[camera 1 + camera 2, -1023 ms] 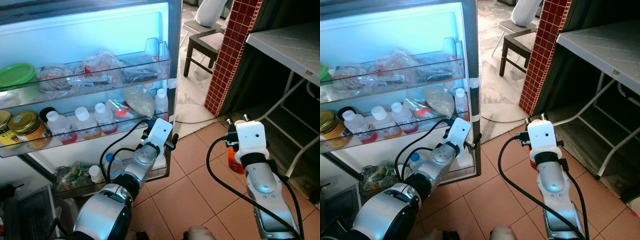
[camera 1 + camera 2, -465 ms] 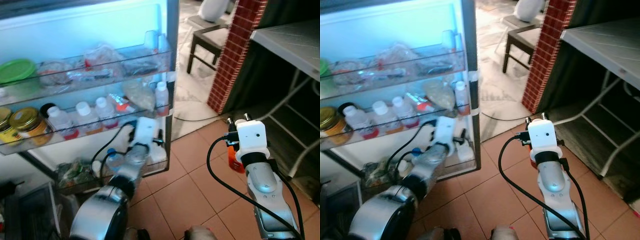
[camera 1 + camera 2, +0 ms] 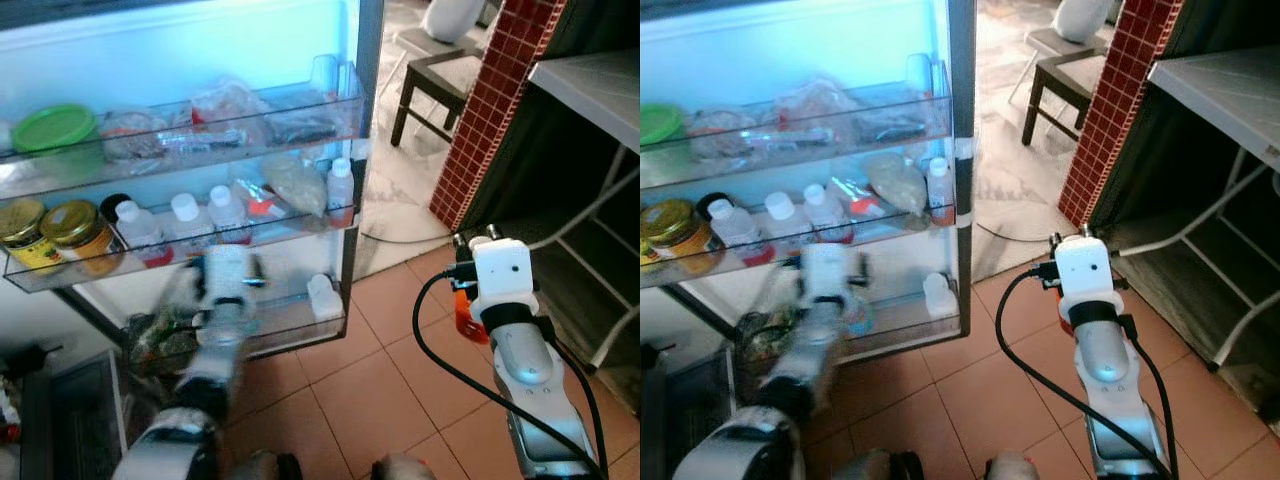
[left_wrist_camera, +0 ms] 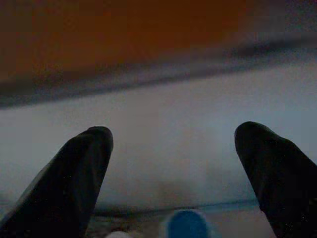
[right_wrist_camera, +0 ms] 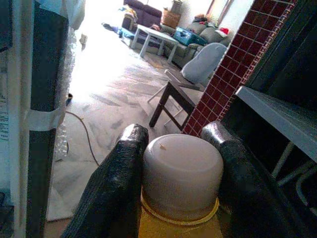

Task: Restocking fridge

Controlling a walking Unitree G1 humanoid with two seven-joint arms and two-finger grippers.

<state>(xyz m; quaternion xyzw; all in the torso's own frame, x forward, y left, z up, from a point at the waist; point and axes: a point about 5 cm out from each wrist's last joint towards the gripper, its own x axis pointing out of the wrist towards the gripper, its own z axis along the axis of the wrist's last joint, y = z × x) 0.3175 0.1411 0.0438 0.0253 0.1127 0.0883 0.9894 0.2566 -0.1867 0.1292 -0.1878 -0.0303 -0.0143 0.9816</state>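
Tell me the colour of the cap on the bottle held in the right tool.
White, above a yellow rim, on the bottle; the right wrist view shows it best.

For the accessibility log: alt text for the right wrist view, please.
The right gripper, its two black fingers closed on a white-capped bottle with an orange body. Beyond it lie a fridge door edge, a sunlit tiled floor, a dark chair and a red tiled column.

My silver left arm (image 3: 222,305) is smeared with motion blur in front of the open fridge door's clear plastic lower shelf (image 3: 290,322), so I can't read its outline. In the left wrist view everything is soft; a round blue cap (image 4: 184,224) is cut by the edge. The orange, white-capped bottle (image 5: 181,174) between my right gripper's black fingers (image 5: 116,191) is cropped below.
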